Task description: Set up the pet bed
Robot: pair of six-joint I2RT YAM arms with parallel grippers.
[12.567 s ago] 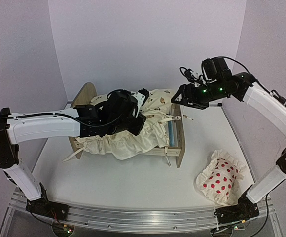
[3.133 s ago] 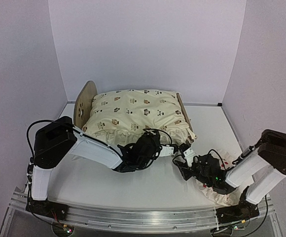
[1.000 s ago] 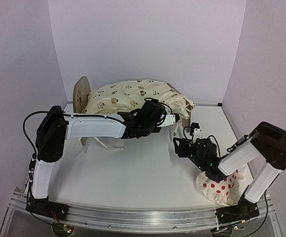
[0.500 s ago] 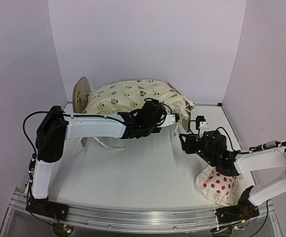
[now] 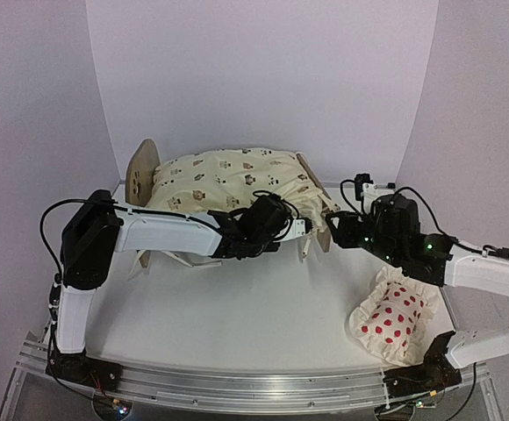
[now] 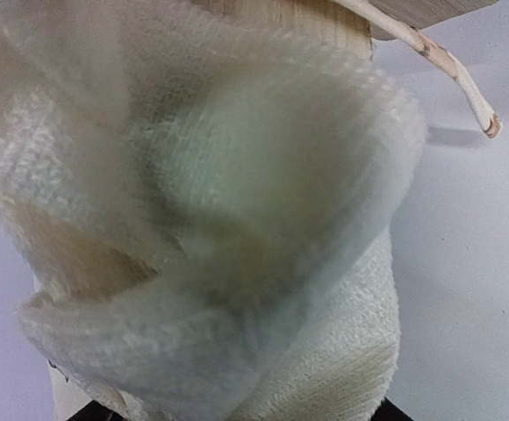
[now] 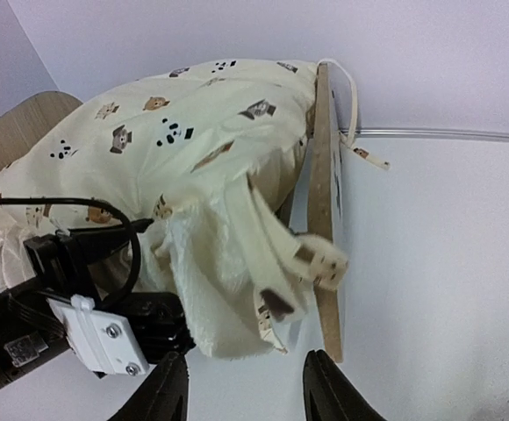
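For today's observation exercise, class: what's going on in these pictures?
Two robot arms are working on a small wooden pet bed at the back of the table. An animal-print cushion sits in its frame. The left gripper is pushed into the cushion's frilled near edge, its fingers hidden by fabric. The right gripper hovers open by the bed's right end board, holding nothing. A red-dotted pillow lies on the table near the right arm.

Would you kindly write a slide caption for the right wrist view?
Open right gripper faces the pet bed, animal-print cushion bulging from its frame.
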